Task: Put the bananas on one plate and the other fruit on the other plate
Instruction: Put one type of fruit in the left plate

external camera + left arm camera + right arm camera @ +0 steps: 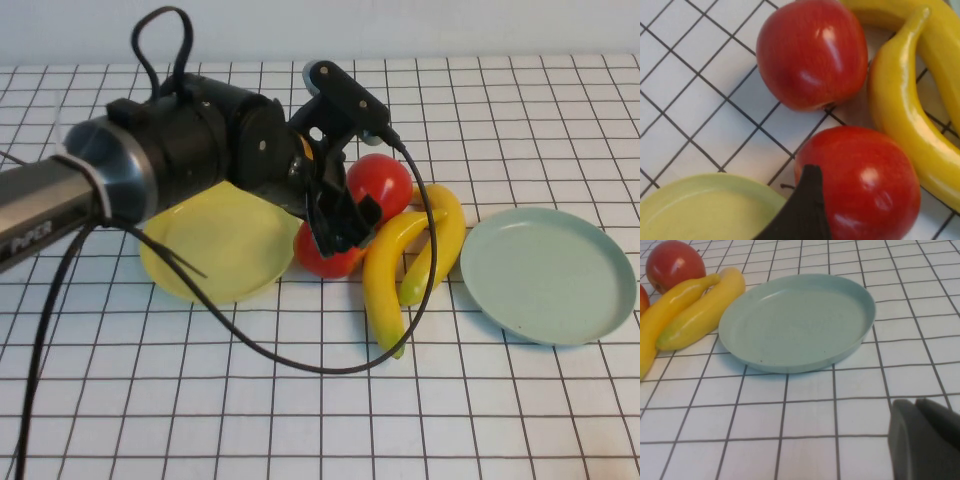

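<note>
Two red apples lie between the plates: the far one (380, 180) and the near one (322, 258), beside the yellow plate (215, 250). Two bananas (385, 270) (440, 240) lie side by side to their right. The pale blue-green plate (548, 272) is empty at the right. My left gripper (340, 235) is open, down over the near apple (865, 185). One finger (807, 210) is still above that apple; the other is out of view. My right gripper (914, 407) is shut and empty, low over the table near the blue-green plate (795, 322).
The left arm's black cable (420, 300) loops over the bananas and across the table in front. The far apple (812, 52) and a banana (900, 110) crowd close around the near apple. The table is a white gridded cloth.
</note>
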